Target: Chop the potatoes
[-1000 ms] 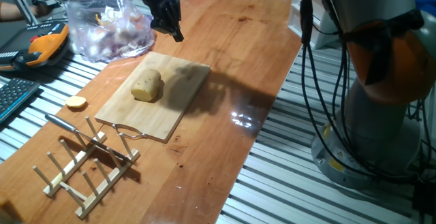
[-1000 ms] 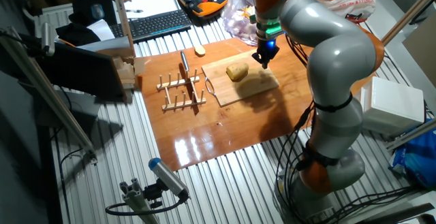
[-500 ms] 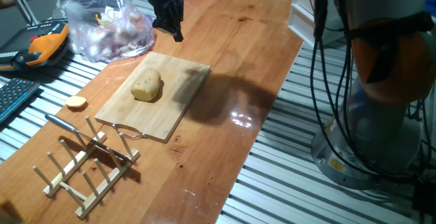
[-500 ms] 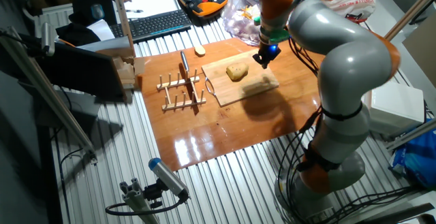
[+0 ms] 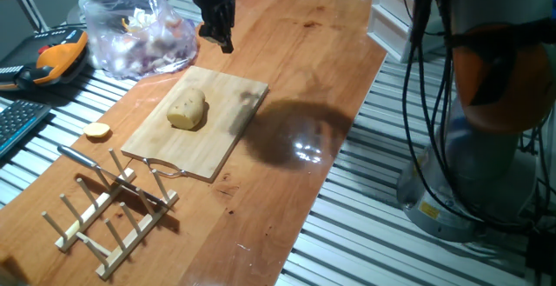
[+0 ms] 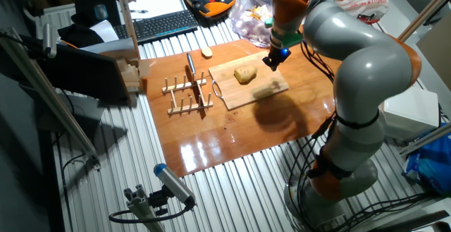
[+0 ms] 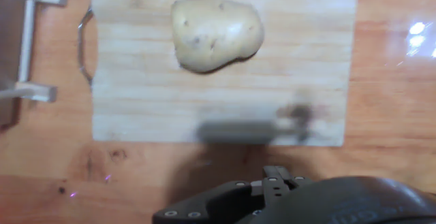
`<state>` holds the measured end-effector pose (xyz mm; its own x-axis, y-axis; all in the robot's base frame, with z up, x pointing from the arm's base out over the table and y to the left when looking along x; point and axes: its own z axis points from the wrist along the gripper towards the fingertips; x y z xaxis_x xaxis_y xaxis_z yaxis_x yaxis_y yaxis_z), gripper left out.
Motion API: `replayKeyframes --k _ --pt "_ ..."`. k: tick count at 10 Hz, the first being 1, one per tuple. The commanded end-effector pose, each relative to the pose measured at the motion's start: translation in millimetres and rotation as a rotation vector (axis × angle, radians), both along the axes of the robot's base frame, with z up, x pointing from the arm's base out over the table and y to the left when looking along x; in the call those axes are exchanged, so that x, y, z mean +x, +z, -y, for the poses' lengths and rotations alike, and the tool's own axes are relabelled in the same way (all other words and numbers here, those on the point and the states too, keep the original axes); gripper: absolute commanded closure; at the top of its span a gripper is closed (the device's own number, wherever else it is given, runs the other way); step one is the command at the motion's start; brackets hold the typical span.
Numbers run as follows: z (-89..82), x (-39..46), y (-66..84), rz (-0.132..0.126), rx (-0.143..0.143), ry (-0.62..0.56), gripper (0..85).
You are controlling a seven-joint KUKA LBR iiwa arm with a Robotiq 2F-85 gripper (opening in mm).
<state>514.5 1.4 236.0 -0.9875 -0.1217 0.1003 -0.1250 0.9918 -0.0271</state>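
Gripper (image 5: 219,36): you see it up in the air past the far edge of the board; its fingers are together
Potato (image 5: 187,109): you see one lump with an end cut off lying on the wooden cutting board (image 5: 221,134); nothing touches it
Knife (image 5: 91,162): it rests on the wooden rack (image 5: 109,212), near the board

Arm (image 6: 359,70): bulky grey rounded links, orange bands at the joints, glossy shells. Black cables (image 5: 426,121) hang alongside the base column. Wrist section orange, with a blue light near the black gripper (image 5: 219,36). Hand view: dark housing, small screws.
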Motion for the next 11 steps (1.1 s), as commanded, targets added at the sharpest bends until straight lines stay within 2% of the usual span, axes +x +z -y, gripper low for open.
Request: replayKeyframes --k 1,2,3,4,5,7,8,9,10,11 --pt "0.4 0.0 -0.5 -0.032 0.066 -0.018 85.0" --pt "0.4 0.0 -0.5 -0.044 0.069 -0.016 85.0" --pt "0.4 0.0 -0.5 -0.071 0.076 -0.01 85.0" --pt "0.4 0.0 -0.5 -0.075 0.088 -0.001 85.0" --pt "-17.4 6.2 2.8 -0.069 0.089 -0.013 85.0" --pt "-63.6 17.8 7.5 -0.057 0.089 -0.042 85.0" --pt "-82.8 20.0 7.8 -0.051 0.094 -0.051 85.0" --pt "-101.8 19.1 8.0 -0.053 0.093 -0.069 85.0" --pt "-128.0 14.7 7.4 -0.066 0.087 -0.104 85.0" --pt "-144.8 8.6 1.9 -0.066 0.084 -0.123 85.0"
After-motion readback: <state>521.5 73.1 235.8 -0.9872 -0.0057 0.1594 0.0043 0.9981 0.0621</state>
